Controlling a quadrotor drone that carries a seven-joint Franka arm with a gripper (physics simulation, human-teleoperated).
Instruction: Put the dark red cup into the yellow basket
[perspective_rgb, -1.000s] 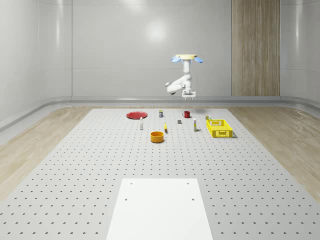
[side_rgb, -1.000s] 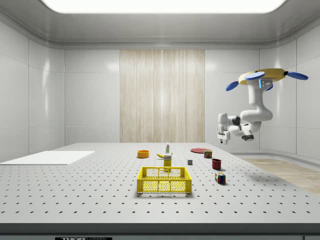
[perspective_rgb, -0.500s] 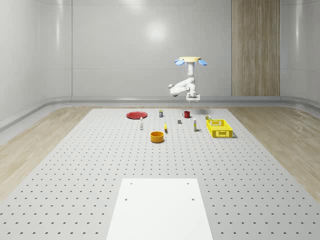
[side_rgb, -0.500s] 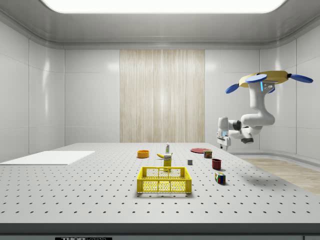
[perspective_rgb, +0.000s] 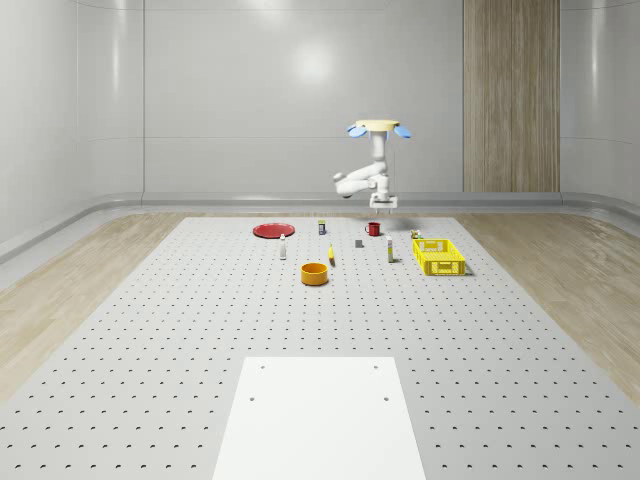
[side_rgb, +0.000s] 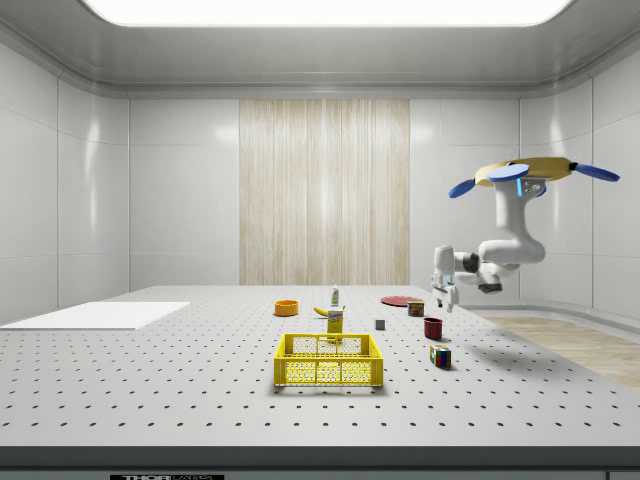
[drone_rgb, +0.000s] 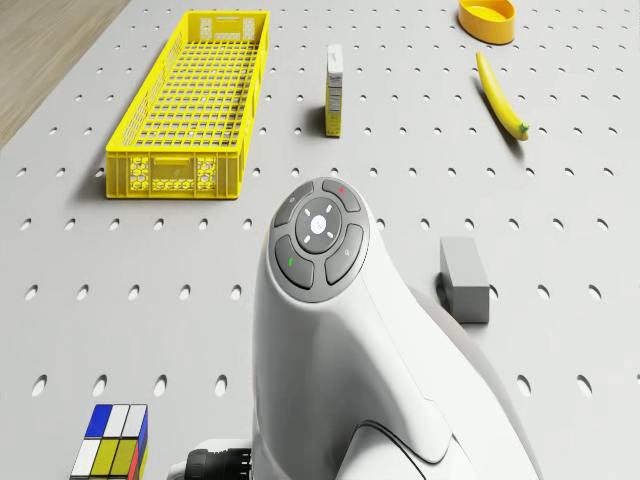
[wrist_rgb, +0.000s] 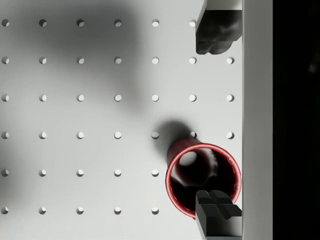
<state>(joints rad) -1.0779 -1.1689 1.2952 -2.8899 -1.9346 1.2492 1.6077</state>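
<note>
1. One dark red cup (wrist_rgb: 203, 179) stands upright on the white perforated table (perspective_rgb: 200, 330), near the far edge, well apart from the single yellow mesh basket (perspective_rgb: 439, 256).
2. The two-finger gripper (wrist_rgb: 215, 117) hangs just above the cup, its fingers (wrist_rgb: 216, 31) spread wide and holding nothing.
3. The drone (side_rgb: 530, 172) hovers over the table's far end, above the cup.
4. Nearby lie one grey block (drone_rgb: 464, 278), one banana (drone_rgb: 500, 94), one orange bowl (perspective_rgb: 315, 273), one red plate (perspective_rgb: 273, 230) and one colourful puzzle cube (drone_rgb: 112, 442).
</note>
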